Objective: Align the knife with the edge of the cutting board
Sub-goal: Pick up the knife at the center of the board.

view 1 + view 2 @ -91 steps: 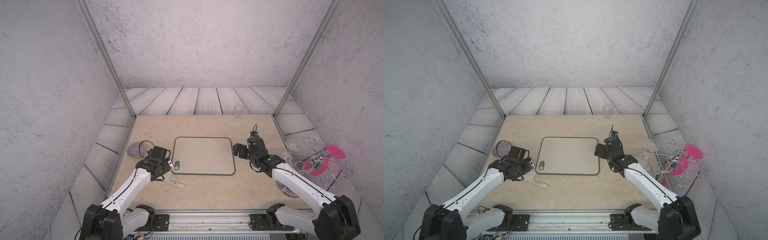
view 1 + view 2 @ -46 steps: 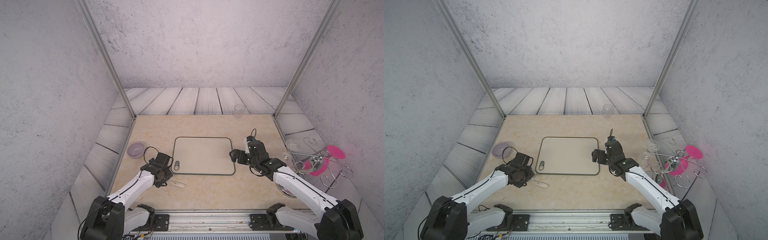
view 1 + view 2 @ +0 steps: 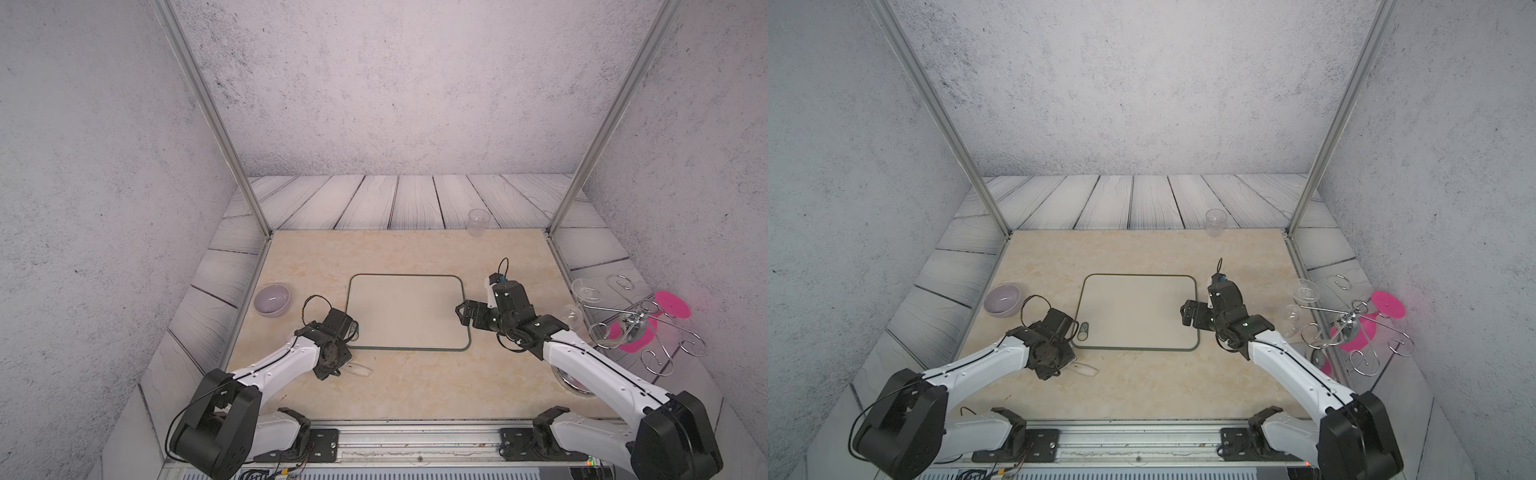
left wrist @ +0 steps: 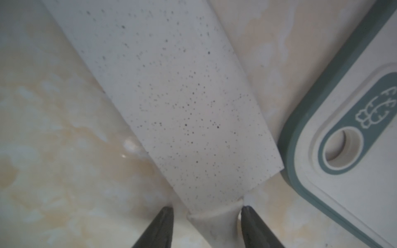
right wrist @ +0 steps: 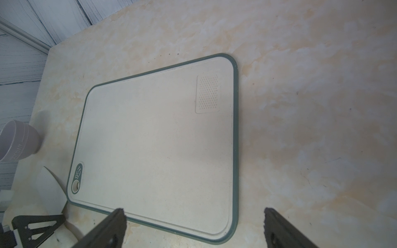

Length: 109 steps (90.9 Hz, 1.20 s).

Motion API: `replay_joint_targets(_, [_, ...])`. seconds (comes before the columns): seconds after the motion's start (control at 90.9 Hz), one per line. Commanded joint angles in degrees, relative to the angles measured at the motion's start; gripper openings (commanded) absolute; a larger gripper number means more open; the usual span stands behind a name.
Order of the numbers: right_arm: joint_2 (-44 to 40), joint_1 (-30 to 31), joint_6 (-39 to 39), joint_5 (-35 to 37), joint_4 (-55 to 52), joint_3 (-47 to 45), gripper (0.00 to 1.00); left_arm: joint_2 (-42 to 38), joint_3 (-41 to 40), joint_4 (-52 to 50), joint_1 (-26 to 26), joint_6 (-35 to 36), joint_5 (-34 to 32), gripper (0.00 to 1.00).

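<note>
Where the counter (image 3: 415, 390) lies nearest the robot's base, the left gripper (image 4: 206, 221) points steeply down over the knife (image 5: 50, 193). Its jaws stand partly open and straddle the neck of the cream handle (image 3: 360, 369). One fingertip (image 4: 253, 225) sits right at the handle, while a slim gap shows on the other side, so no firm grip is seen.

The knife lies flat on the counter just off the near left corner of the cutting board (image 3: 407, 311), the corner bearing the dark oval tab (image 4: 354, 113) with its hole. The speckled whitish blade (image 4: 171, 96) runs at a slant to the green rim (image 4: 287, 154). One blade corner lies just beside that rim; whether they touch cannot be told. In both top views only the handle end shows past the gripper.

Farther back, the right gripper (image 5: 193, 211) hovers over the right edge of the board, jaws spread wide and holding nothing. A lilac bowl (image 3: 272, 299) stands on the counter left of the board, apart from it. A wire rack (image 3: 640, 332) sits off the counter's right side. A clear cup (image 3: 478, 222) stands at the far edge.
</note>
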Motion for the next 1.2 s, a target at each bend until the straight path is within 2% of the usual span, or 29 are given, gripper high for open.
replay_joint_targets(0.0, [0.4, 0.2, 0.04, -0.8, 0.12, 0.06, 0.99, 2.04, -0.62, -3.24, -0.37, -1.52, -0.66, 0.51])
replay_joint_targets(0.286, [1.13, 0.21, -0.11, -1.01, 0.12, 0.05, 0.99, 1.88, -0.32, -4.33, -0.29, -0.56, -2.19, 0.44])
replay_joint_targets(0.484, [1.72, 0.21, -0.25, -1.34, 0.1, 0.4, 0.99, 4.06, -0.01, -2.2, -0.28, 0.49, -0.37, 0.44])
replay_joint_targets(0.649, [1.9, 0.19, -0.25, -1.35, 0.1, 0.46, 0.99, 4.26, 0.21, -3.49, -0.28, 0.37, -1.47, 0.17])
replay_joint_targets(0.682, [1.94, 0.24, -0.27, -1.35, 0.05, 0.48, 0.99, 3.99, 0.34, -3.8, -0.29, 0.31, -1.76, 0.15])
replay_joint_targets(1.189, [2.67, 0.23, 0.06, -1.78, 0.22, 0.75, 0.99, -6.94, 4.2, -12.72, -0.26, 0.7, -6.11, 0.12])
